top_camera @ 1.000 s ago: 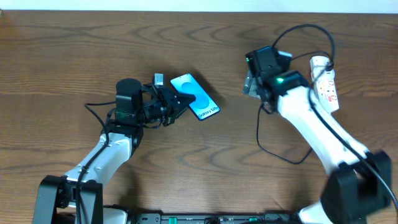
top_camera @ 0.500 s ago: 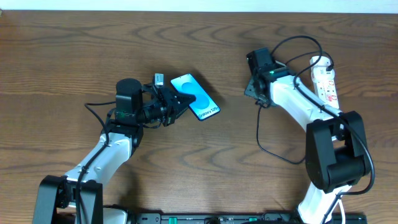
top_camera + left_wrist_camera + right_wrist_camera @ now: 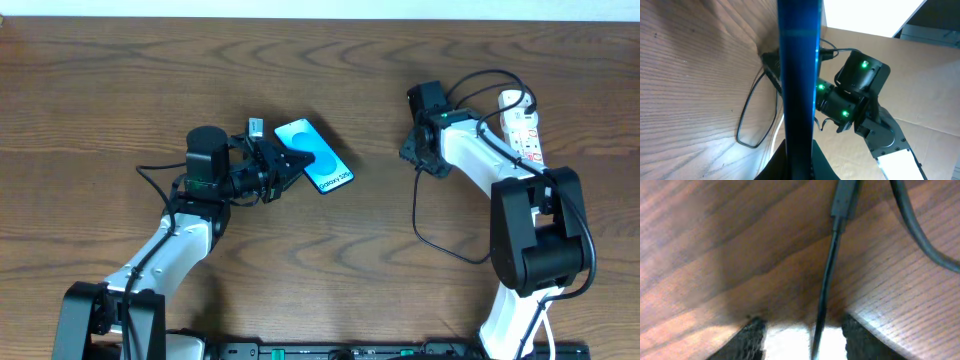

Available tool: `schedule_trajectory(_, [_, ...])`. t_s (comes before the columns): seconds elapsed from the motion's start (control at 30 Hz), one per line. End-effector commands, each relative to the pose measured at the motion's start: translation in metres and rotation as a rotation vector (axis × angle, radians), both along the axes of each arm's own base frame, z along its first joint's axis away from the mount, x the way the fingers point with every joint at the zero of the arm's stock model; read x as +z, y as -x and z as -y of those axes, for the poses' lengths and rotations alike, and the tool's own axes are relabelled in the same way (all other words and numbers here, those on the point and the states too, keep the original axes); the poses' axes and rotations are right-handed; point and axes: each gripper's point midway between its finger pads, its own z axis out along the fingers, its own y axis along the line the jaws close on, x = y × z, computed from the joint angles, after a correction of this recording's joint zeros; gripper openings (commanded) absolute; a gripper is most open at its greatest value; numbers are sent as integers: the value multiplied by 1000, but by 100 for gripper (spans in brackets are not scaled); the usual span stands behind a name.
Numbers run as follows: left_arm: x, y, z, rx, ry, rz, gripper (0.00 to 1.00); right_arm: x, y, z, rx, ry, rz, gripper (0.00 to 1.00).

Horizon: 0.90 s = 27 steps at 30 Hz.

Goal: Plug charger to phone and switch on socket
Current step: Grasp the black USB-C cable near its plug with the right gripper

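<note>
Since the plug has to meet its port, the left fingers point(image 3: 275, 165) seem to clamp the phone point(image 3: 314, 156) by its front and back to present it. The right fingers point(image 3: 747, 337) stand apart astride the charger point(image 3: 826, 287), low on the tabletop point(image 3: 120, 90), near the socket point(image 3: 523, 128) at far right. The plug tip runs out of view, and the phone's port is hidden.

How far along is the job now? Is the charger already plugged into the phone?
Done: the left gripper holds the phone. In hand: the right gripper is open astride the charger cable on the table, not yet closed. Left: grasp the cable, plug it into the phone, switch on the socket.
</note>
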Motion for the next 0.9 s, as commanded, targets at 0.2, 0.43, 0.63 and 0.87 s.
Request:
schedule_trajectory(0.2, [18, -1, 4, -37, 14, 69, 7, -17, 27, -41, 275, -137, -105, 2])
schedule_trajectory(0.43, [18, -1, 4, -37, 14, 69, 7, -31, 75, -55, 570, -95, -247, 23])
schedule_trajectory(0.63, [18, -1, 4, -37, 14, 69, 7, -36, 67, -40, 463, -12, -211, 42])
schedule_trajectory(0.87, [18, -1, 4, -37, 14, 69, 7, -30, 27, -20, 290, 34, -67, 63])
